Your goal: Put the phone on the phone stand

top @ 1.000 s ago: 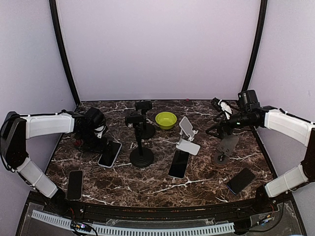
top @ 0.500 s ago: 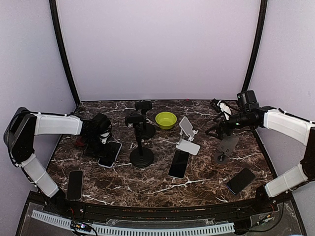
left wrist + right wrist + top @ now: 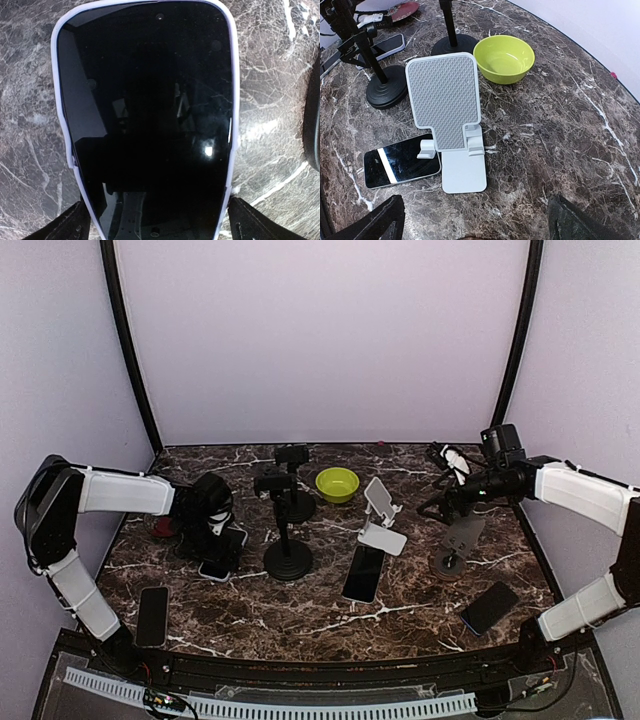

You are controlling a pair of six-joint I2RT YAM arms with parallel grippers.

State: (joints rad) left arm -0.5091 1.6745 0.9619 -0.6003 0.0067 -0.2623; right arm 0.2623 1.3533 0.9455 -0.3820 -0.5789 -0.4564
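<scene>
The left end effector [image 3: 213, 533] shifts toward 4 o'clock and lowers over the white-cased phone [image 3: 145, 120], now covering most of it from above.

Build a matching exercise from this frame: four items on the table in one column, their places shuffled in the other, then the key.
Things
1. white-cased phone
2. green bowl
3. white stand
4. blue-edged phone

Places
A. near the front right corner of the table
B. lying flat between the left gripper jaws
C. toward the back, beside a black round base
D. mid-table, with a dark phone at its foot

Pairs: 1-B, 2-C, 3-D, 4-A
</scene>
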